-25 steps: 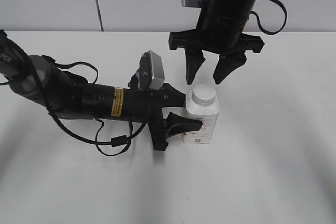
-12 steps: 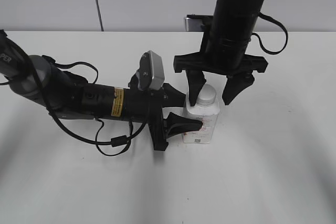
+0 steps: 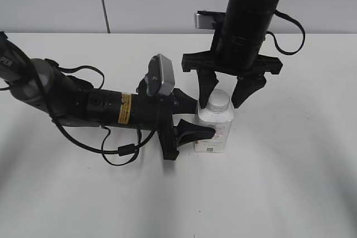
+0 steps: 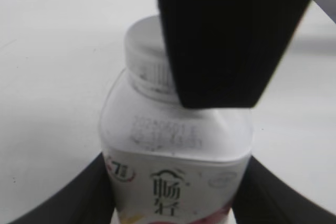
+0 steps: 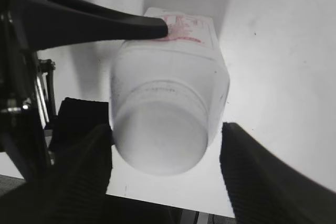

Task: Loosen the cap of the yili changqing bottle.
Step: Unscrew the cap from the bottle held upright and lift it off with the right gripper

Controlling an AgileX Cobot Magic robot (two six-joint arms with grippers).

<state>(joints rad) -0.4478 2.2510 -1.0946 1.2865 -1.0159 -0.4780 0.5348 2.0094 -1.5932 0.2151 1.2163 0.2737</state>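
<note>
The white yili changqing bottle [image 3: 215, 136] stands upright on the table, with pink-red print on its side. My left gripper [image 3: 203, 119] is part open around its body from the left, one finger in front and one behind; the left wrist view shows the bottle [image 4: 176, 166] between the two fingers. The white ribbed cap [image 3: 218, 100] is on the neck. My right gripper [image 3: 221, 106] hangs over it, open, with a finger on each side of the cap [image 5: 160, 136]. Its left finger [image 5: 79, 177] is close to the cap; the right finger [image 5: 268, 177] stands apart.
The white table [image 3: 290, 182] runs under both arms, with a pale wall behind. The left arm's black cable [image 3: 120, 151] loops on the table beside the left arm. One right finger [image 4: 226, 35] blocks part of the left wrist view.
My right gripper has come forward and down from behind the bottle, and now straddles the cap. The left gripper and the bottle have not moved.
</note>
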